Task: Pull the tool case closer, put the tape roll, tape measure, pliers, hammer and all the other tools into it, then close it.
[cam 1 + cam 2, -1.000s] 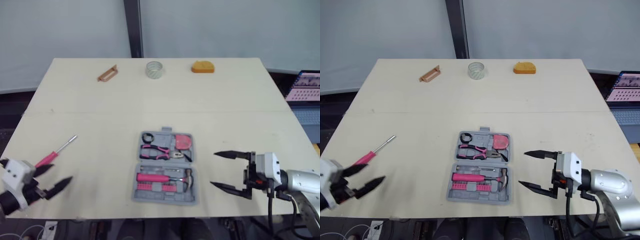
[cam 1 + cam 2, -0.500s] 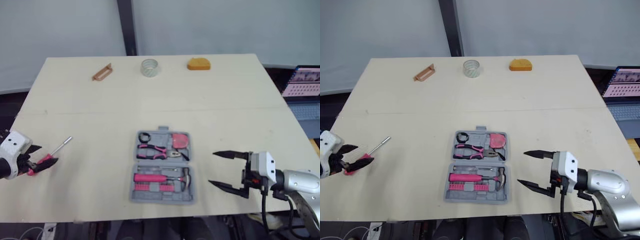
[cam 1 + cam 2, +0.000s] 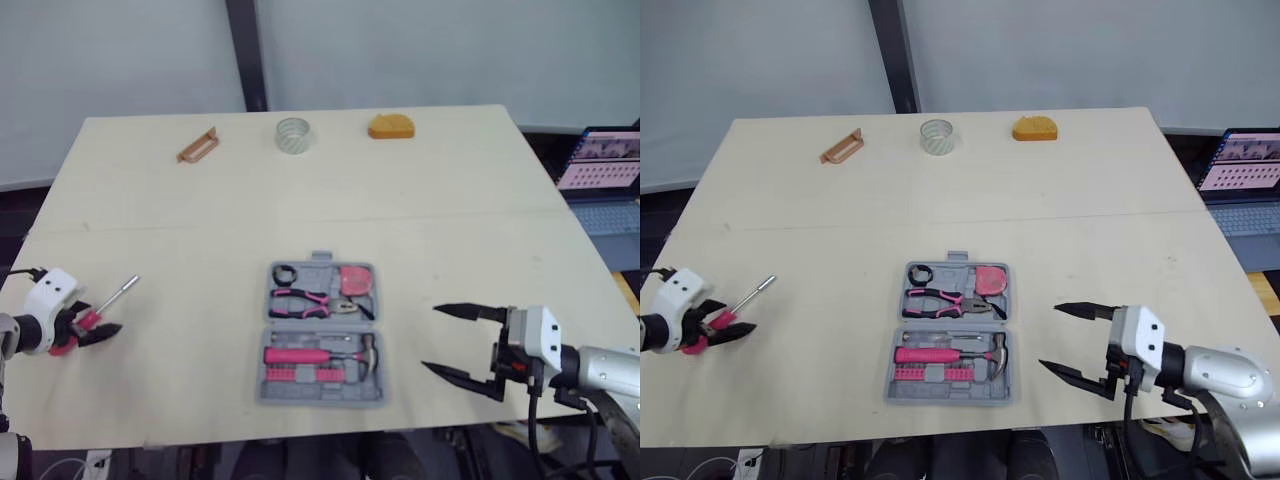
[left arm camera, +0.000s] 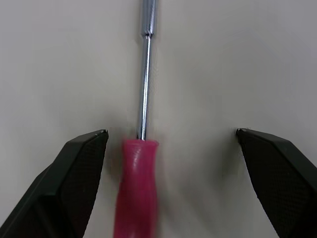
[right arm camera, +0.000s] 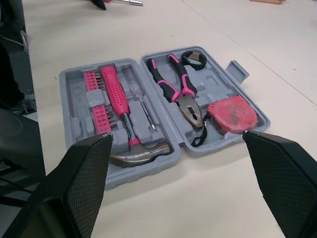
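Now a big, pale wooden table [image 3: 450, 250] fills most of the room, with a thin seam running across it from side to side. Behind it stands a plain grey-blue wall [image 3: 450, 50] with one dark post [image 3: 240, 50]. An open laptop with a pink screen [image 3: 600, 170] sits off to the right.

A grey plastic tool case [image 5: 74, 99] lies open and flat near the front middle of the table. In the far half are the pink-handled pliers [image 3: 305, 298], a small black ring of tape [image 3: 289, 273] and a pink tape measure [image 3: 357, 282]. In the near half are a hammer with a pink handle [image 3: 315, 355] and a row of pink bits [image 3: 300, 375].

Along the far edge, well apart from the case, sit a brown handle-shaped piece [image 3: 197, 146], a clear roll of tape [image 3: 293, 135] and an orange half-round lump [image 3: 390, 126].

The left gripper [image 4: 171, 133] is at the table's left edge. Its two fingers are spread apart, one on each side of a screwdriver with a pink handle and a shiny shaft [image 4: 138, 178] — one finger just beside the handle, the other well apart.

The right gripper [image 3: 432, 337] is just to the right of the case, fingers wide apart and holding nothing.
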Robot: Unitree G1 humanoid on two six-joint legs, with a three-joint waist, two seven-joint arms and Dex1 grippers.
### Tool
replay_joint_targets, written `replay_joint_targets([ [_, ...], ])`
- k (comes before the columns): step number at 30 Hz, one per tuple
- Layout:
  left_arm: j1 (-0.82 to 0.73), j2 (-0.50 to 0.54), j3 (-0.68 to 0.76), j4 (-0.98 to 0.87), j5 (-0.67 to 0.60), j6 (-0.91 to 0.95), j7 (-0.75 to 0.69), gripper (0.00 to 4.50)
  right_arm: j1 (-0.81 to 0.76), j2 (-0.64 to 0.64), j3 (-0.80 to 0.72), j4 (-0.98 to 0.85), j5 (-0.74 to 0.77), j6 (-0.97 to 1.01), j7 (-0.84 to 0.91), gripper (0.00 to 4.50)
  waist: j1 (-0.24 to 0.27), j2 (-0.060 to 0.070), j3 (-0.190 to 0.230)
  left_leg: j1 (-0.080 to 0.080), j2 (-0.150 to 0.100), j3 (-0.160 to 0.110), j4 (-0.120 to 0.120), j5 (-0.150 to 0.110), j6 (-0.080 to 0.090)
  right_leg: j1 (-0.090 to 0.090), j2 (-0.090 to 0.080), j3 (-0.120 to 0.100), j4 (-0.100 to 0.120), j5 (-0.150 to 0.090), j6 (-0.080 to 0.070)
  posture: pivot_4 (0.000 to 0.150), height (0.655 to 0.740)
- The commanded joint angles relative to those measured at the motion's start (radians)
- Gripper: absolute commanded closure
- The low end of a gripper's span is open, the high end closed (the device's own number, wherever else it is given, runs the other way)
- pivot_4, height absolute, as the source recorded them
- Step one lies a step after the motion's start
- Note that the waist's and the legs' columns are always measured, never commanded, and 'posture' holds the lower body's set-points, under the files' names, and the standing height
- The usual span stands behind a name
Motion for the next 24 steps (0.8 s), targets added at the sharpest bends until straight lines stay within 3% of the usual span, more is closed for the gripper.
replay_joint_targets([
  [1, 0.000, -0.002, -0.013, 0.048, 0.024, -0.036, 0.010, 0.05, 0.013, -0.008, -0.037, -0.044, 0.015, 0.002, -0.007, 0.00, 0.000, 0.000, 0.000, 0.000, 0.000, 0.000, 0.000, 0.000, 0.000, 0.000, 0.000, 0.000, 0.000, 0.000, 0.000, 0.150, 0.7400],
  [24, 0.151, 0.031, 0.089, 0.100, -0.050, -0.143, -0.028, 0.05, -0.002, -0.019, -0.042, -0.028, 0.009, 0.014, 0.006, 0.00, -0.022, 0.001, 0.000, 0.004, 0.001, 0.003, -0.002, 0.000, 0.000, 0.000, 0.000, 0.000, 0.002, 0.000, 0.000, 0.150, 0.7400],
])
